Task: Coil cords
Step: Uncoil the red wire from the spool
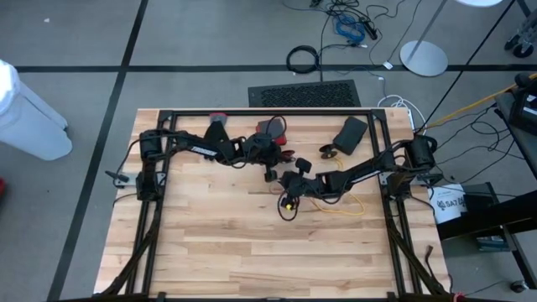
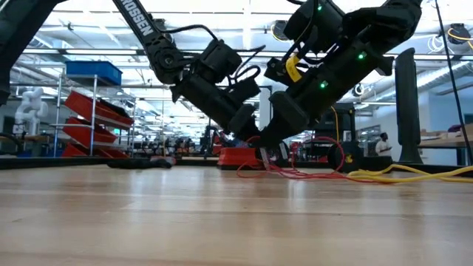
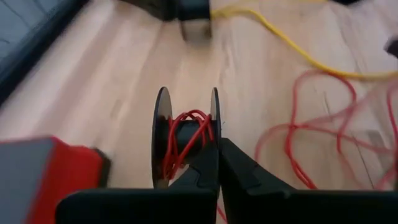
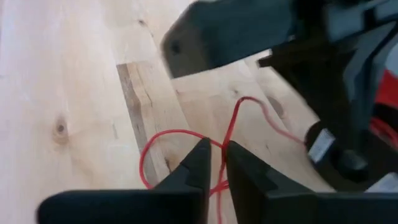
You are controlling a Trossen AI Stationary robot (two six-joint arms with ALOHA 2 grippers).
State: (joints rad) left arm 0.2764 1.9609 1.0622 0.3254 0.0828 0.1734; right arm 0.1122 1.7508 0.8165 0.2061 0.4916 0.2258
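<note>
A small black spool (image 3: 186, 134) is held above the wooden table near its middle, with thin red cord wound on its core. My left gripper (image 1: 270, 174) is shut at the spool's flange. Loose loops of the red cord (image 3: 298, 149) lie on the table beside the spool and reach my right gripper (image 1: 289, 200). Its fingertips (image 4: 214, 152) stand slightly apart, open, with a strand of the red cord (image 4: 186, 134) running between them. A long yellow cord (image 1: 346, 208) lies slack on the table to the right. My left gripper has the rim of one spool flange (image 3: 215, 127) between its two shut fingers, one finger on the core side and one outside. The fingers slant down at it from the table's left side. The spool hangs clear of the table.
One more small spool lies toward the far side. A flat black object (image 1: 350, 134) and a red and black block (image 1: 273, 127) sit near the far edge. A black frame (image 1: 252, 111) borders the table. The near half is bare wood.
</note>
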